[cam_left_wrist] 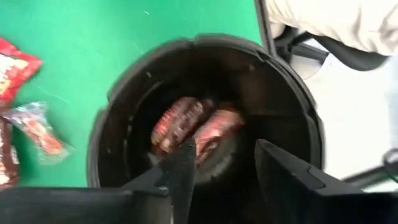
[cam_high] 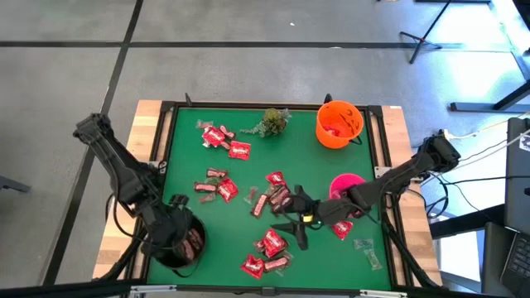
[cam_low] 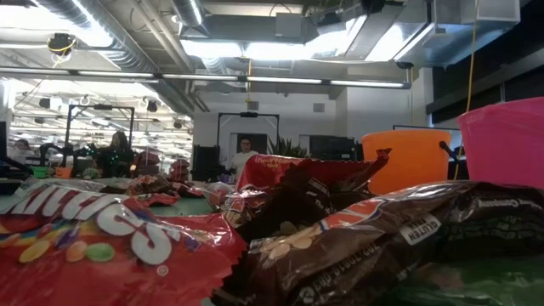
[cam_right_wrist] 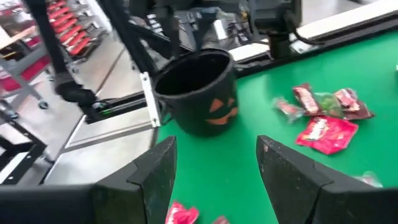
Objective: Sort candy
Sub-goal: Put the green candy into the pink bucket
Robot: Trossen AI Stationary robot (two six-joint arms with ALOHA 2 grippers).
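Candy lies scattered on the green mat: red packets (cam_high: 239, 151) (cam_high: 274, 245), dark bars (cam_high: 209, 188) and a clear-wrapped sweet (cam_high: 367, 247). The low view shows a red packet (cam_low: 93, 238) and a brown bar (cam_low: 382, 229) close up. My left gripper (cam_high: 184, 236) (cam_left_wrist: 225, 144) hangs open over the black bucket (cam_left_wrist: 205, 124) at the near left corner; a few dark bars (cam_left_wrist: 196, 127) lie on the bucket's floor. My right gripper (cam_high: 291, 225) (cam_right_wrist: 216, 142) is open and empty above the mat beside the middle cluster of candy (cam_high: 277, 199), facing the black bucket (cam_right_wrist: 199, 93).
An orange bucket (cam_high: 339, 124) stands at the far right of the mat, and a pink bucket (cam_high: 346, 186) lies partly under my right arm. A green plant sprig (cam_high: 273, 122) lies at the far edge. A raised black rim (cam_high: 248, 106) frames the mat.
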